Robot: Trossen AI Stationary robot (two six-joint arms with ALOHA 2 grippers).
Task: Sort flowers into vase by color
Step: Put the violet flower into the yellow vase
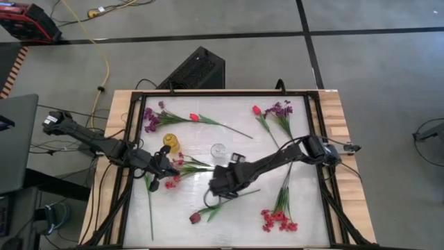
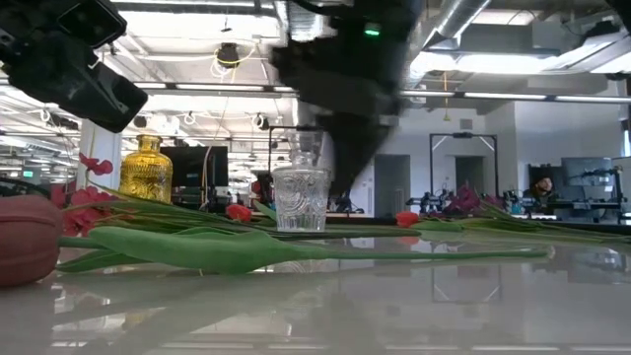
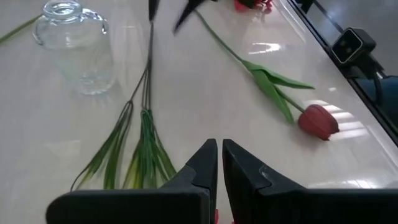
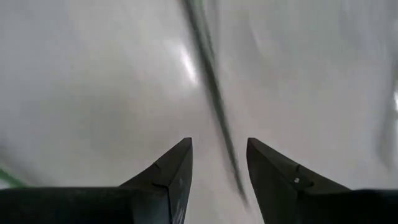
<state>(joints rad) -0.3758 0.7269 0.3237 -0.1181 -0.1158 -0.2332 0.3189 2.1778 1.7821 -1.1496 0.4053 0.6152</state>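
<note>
Artificial flowers lie flat on the white table top. A dark maroon tulip [image 1: 195, 217] lies near the near edge, its long stem [image 4: 211, 93] running toward the table's middle. My right gripper [image 1: 223, 185] points down over the stem end of the red-pink spray at the left, open, one finger on either side of it [image 4: 219, 163]. A red-pink spray [image 1: 171, 182] with green leaves lies at the left. My left gripper [image 1: 168, 164] hovers just above it, shut [image 3: 219, 160]. The clear glass vase [image 1: 218, 150] and the yellow vase [image 1: 171, 141] stand upright between the arms.
More flowers lie about: a purple spray [image 1: 151, 119] and a red tulip [image 1: 195, 117] at the far left, a red tulip [image 1: 256, 110] and a purple spray [image 1: 281, 109] at the far right, and a red-pink spray [image 1: 277, 219] near right. A black frame [image 1: 313, 132] rims the table.
</note>
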